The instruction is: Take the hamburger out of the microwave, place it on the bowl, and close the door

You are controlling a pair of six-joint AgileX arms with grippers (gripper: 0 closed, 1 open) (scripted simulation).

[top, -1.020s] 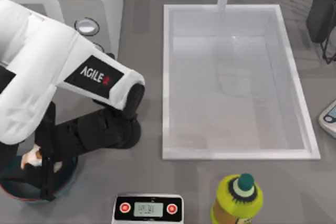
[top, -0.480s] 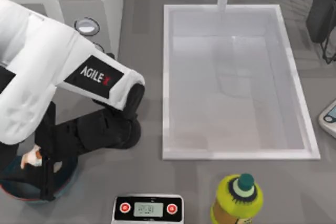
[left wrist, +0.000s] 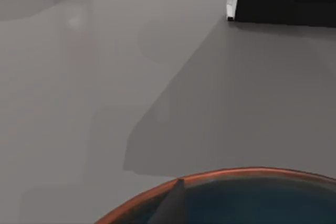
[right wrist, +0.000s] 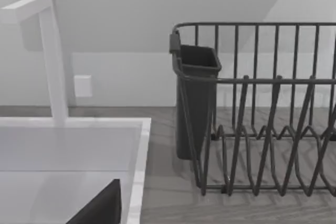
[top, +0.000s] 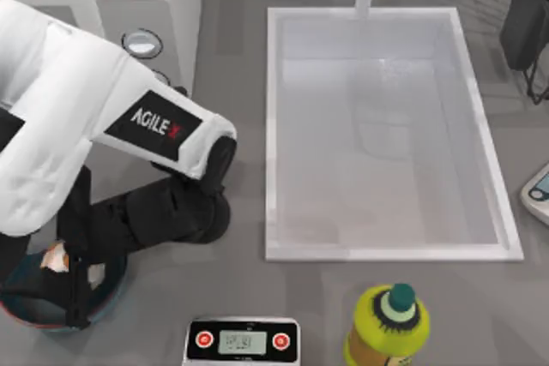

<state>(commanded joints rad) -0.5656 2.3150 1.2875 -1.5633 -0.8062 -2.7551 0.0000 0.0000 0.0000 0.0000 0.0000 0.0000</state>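
Down at the table's near-left corner, the left gripper (top: 75, 285) hangs over the bowl (top: 110, 293), its black wrist and fingers crossing the blue dish from above. Whether those fingers are parted or closed, I cannot tell; the arm's own bulk hides them. Right beside the gripper, on its left side in the top view, the hamburger (top: 57, 255) peeks out, a pale bun with an orange patch, sitting within the bowl's outline. Whether it rests on the bowl or is held just above it cannot be made out.

From the left wrist view, the bowl's reddish rim (left wrist: 231, 174) curves close below the camera, with a dark fingertip (left wrist: 170, 205) poking down over the blue interior and bare grey table (left wrist: 105, 87) beyond.

The left arm (top: 103, 117) sweeps in from the upper left, a big white link angled down and rightward, then folds back through a black elbow toward the bowl. Behind it stands the microwave (top: 163, 6), one silver-rimmed knob (top: 142, 42) visible on its grey panel.

Further out, the white sink (top: 382, 135) takes up the middle, and a digital scale (top: 243, 342) and a yellow-green bottle (top: 390, 323) stand at the near edge. The right wrist view looks past the faucet (right wrist: 50, 56) to a dark dish rack (right wrist: 252, 108).
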